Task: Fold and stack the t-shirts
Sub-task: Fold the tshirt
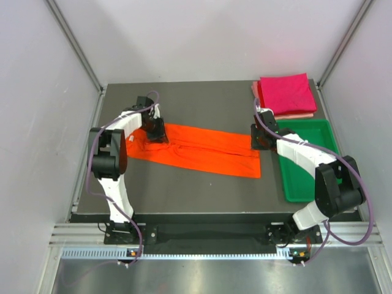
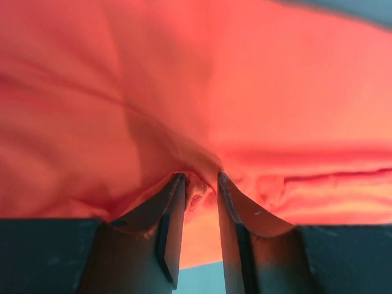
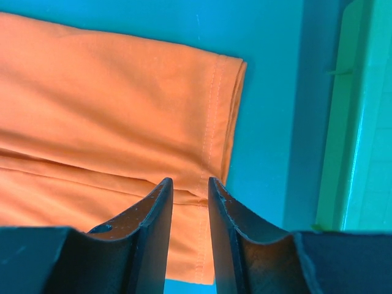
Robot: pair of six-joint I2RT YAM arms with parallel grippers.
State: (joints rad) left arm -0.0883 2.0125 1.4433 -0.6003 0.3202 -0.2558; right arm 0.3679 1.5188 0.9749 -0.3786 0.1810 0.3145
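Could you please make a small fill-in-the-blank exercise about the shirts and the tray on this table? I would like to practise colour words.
1. The long shirt lying across the table is ___.
2. The folded shirt under the magenta shirt is pale ___.
3. The tray is ___.

Missing words: orange; pink; green.

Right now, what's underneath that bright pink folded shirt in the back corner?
A pale pink folded shirt; only its edges peek out beneath the magenta shirt. The rest is covered.
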